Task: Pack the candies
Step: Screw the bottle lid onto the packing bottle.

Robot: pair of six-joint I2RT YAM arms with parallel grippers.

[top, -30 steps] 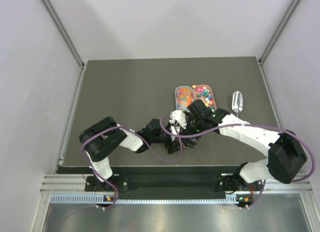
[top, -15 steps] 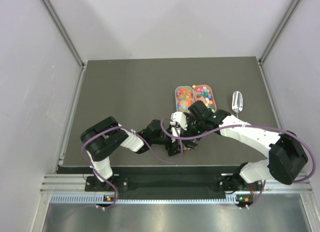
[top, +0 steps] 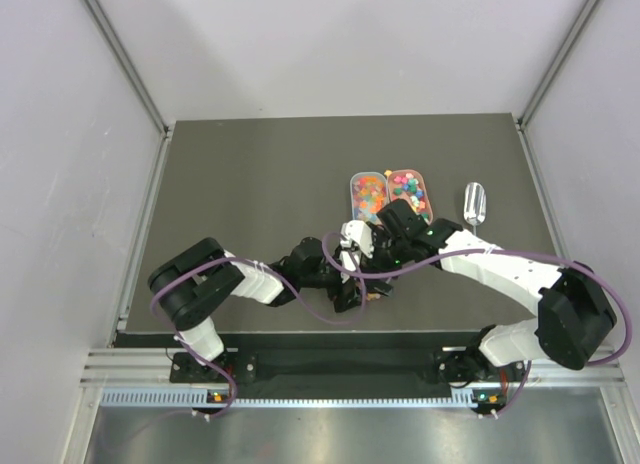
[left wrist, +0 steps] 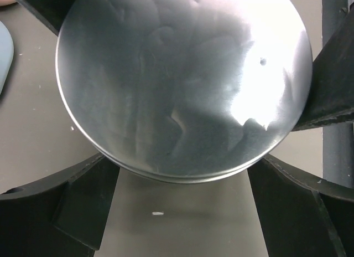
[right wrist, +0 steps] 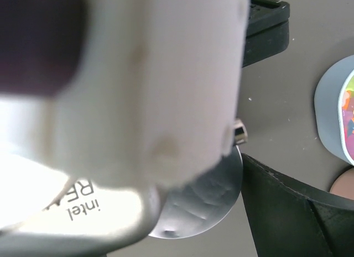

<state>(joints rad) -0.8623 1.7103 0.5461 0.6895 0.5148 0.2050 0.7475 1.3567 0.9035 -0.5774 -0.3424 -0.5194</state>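
Dark grey tabletop [top: 250,194] enclosed by pale walls [top: 60,164]; candies [top: 392,189] lie in two trays. Left pincer [left wrist: 182,174], jaws wide, spans a silver round lid [left wrist: 182,85]. Right pincer [top: 375,246] stands wide, grip indeterminate.

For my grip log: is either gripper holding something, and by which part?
The left gripper seems to hold the silver round metal lid by opposite sides of its rim. For the right gripper, it cannot be told.
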